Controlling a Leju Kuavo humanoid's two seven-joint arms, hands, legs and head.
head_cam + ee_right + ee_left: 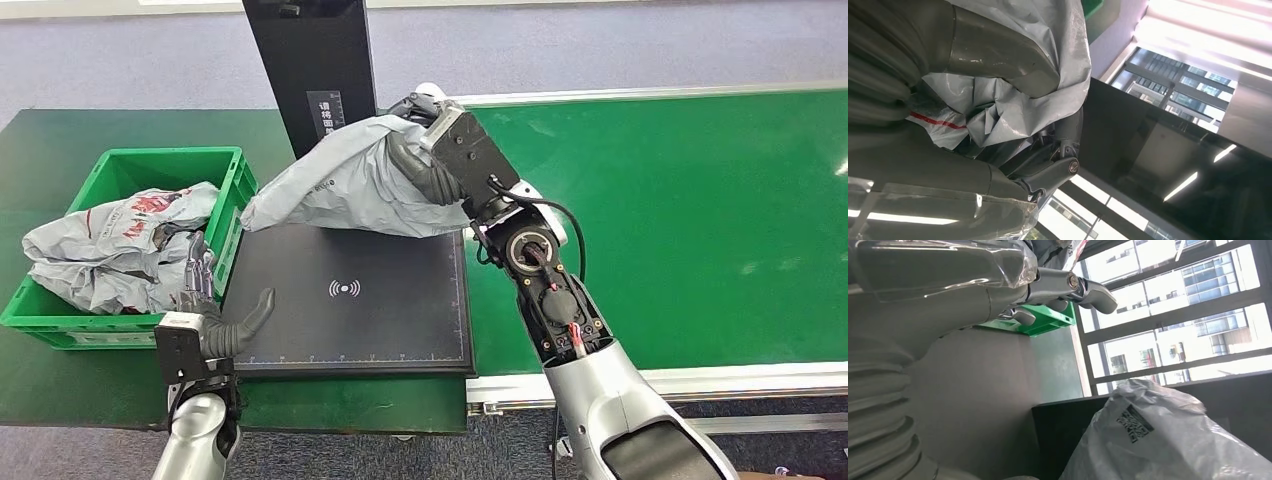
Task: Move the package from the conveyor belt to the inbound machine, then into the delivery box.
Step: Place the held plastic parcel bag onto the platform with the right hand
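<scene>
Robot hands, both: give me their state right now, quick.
Left robot hand: open, holding nothing, beside the green crate.
Right robot hand: gripping the grey package above the black scanner pad.

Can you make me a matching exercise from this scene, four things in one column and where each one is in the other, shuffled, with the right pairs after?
Things:
1. grey package
2. left hand
3. green crate
4. black scanner pad

Places:
A. holds grey bags already
B. held by the right hand above the pad
C. lies flat under the raised package
D. empty, between crate and pad

Pairs: 1-B, 2-D, 3-A, 4-C
</scene>
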